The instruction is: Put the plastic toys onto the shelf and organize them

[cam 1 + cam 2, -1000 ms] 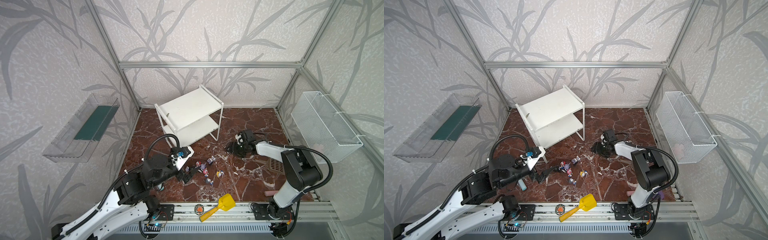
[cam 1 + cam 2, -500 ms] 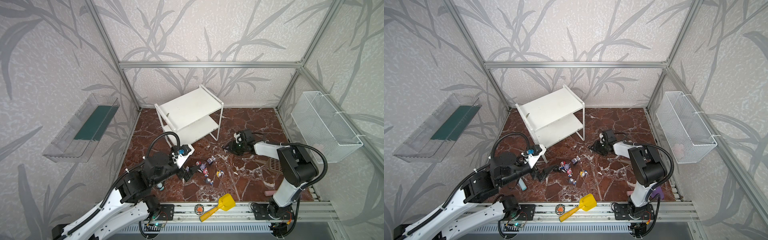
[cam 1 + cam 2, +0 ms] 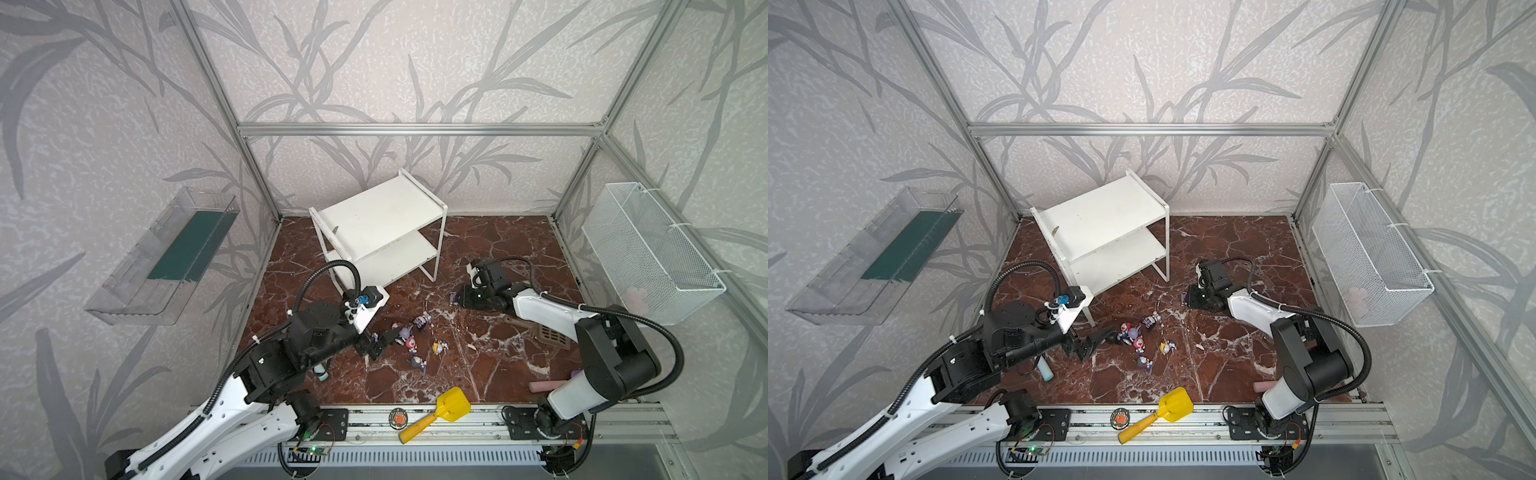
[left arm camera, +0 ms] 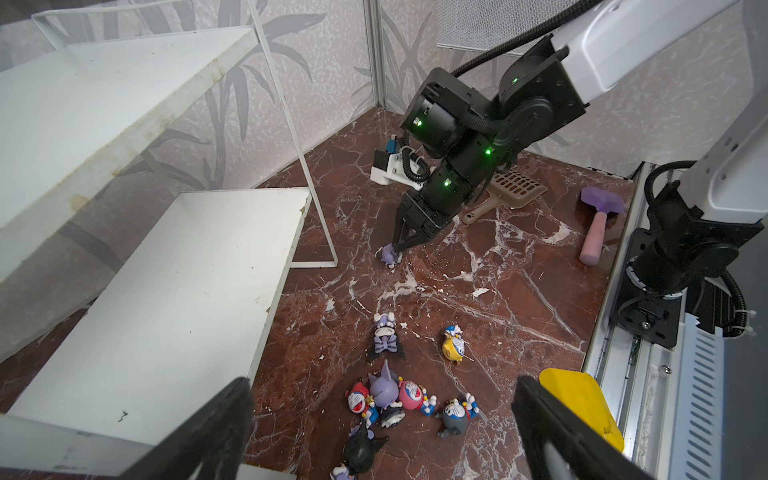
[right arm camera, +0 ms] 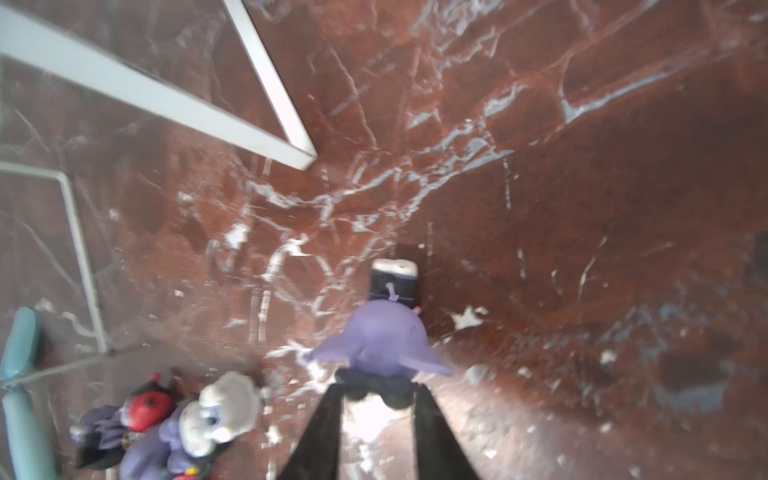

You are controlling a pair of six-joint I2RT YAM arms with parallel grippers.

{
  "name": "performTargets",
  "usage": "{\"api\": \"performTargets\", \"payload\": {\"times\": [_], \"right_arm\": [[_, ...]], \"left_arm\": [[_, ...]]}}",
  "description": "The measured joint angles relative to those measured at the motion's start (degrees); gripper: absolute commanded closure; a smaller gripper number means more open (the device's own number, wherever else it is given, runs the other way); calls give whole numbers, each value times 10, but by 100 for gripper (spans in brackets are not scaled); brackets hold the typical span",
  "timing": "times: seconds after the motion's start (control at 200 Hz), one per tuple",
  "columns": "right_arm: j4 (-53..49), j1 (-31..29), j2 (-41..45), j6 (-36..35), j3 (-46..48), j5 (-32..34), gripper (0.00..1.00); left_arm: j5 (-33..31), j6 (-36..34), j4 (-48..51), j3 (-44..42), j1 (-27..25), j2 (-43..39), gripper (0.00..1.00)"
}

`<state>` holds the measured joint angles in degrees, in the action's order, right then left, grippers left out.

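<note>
Plastic toys lay in a loose cluster on the red marble floor, just in front of the shelf, as both top views showed. In the left wrist view we made out a striped toy and a yellow-headed toy. These two lay a little apart from a tight knot of red, purple, pink and grey heads, and a black toy lay nearest the camera.

One purple figurine sat well apart from that cluster, near the shelf's foot bar and right at the tip of the right gripper. In the right wrist view we saw that gripper's fingertips drawn narrow and touching either side of the figurine's dark lower part. Its pointed purple head stuck out beyond them, so we judged it pinched. We could not tell whether it had left the floor.

The left gripper hung well above the floor near the cluster with its jaws spread as wide as they go, holding nothing.

A yellow scoop lay across the front rail, and a teal cylinder lay on the floor beside the left arm.
</note>
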<state>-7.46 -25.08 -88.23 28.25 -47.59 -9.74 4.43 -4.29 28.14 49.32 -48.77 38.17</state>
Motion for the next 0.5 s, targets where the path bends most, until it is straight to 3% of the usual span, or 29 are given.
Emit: {"api": "performTargets", "payload": {"times": [0.16,0.5], "right_arm": [[-22,-25,66,-46,11,57,72],[-46,-66,77,-85,22,108,47]], "left_arm": [[2,0,-3,0,5,2,1],[3,0,-4,0,10,-1,1]]}}
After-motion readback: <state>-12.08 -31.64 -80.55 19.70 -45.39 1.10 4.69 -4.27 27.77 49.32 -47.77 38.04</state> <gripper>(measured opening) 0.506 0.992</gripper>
